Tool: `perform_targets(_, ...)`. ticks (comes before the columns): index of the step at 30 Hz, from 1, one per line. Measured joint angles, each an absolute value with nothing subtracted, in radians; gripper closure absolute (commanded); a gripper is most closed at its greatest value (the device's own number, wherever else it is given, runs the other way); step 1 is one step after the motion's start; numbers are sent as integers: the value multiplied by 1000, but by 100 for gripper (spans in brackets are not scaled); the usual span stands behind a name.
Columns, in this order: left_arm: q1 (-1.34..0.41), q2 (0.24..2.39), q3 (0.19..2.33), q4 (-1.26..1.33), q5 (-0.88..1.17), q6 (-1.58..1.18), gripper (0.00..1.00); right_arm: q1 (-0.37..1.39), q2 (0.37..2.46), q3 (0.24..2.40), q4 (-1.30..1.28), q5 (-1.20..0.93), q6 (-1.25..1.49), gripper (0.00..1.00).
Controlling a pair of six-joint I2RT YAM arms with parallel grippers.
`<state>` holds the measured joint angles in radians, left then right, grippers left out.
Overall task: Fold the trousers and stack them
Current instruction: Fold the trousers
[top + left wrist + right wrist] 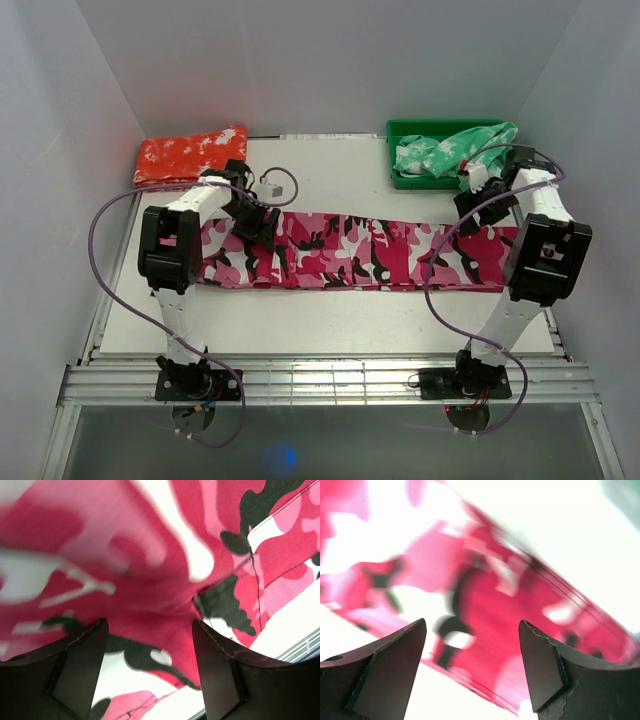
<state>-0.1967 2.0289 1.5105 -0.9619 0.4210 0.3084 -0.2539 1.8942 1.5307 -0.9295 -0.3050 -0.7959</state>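
Note:
The trousers (360, 252), pink-magenta camouflage with black and white patches, lie flat as one long strip across the middle of the table. My left gripper (262, 222) hangs over the strip's left part, about midway between its far and near edges. In the left wrist view its jaws (149, 625) stand wide apart, with the trousers (165, 580) close below and a hem running between the fingers, not pinched. My right gripper (470, 205) is over the strip's right end, at the far edge. Its jaws (472, 622) are open above the trousers (490, 610), holding nothing.
An orange-red garment with white splotches (190, 155) lies folded at the back left. At the back right, a green bin (400, 180) holds a green garment with white splotches (450, 152). White walls close in both sides, and a metal rail (330, 380) runs along the near edge.

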Motion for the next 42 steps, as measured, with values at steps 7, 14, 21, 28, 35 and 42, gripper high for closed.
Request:
perform_targets(7, 35, 1842, 1455, -941, 458, 281, 2, -56, 1827, 1461, -995, -428, -844, 20)
perform_targets(14, 368, 1608, 1358, -959, 454, 265, 2, 2, 1866, 1330, -984, -360, -840, 19)
perform_targets(21, 594, 1592, 1193, -925, 516, 224, 14, 45, 1899, 1299, -942, -224, -839, 20)
perform_targets(28, 719, 1639, 1139, -860, 551, 177, 20, 99, 1882, 1266, -914, -121, -856, 20)
perform_targets(35, 748, 1650, 1093, -753, 583, 111, 20, 133, 1843, 1206, -861, -51, -878, 20)
perform_targets(42, 747, 1730, 1085, -655, 626, 51, 24, 162, 1834, 1188, -842, -3, -891, 21)
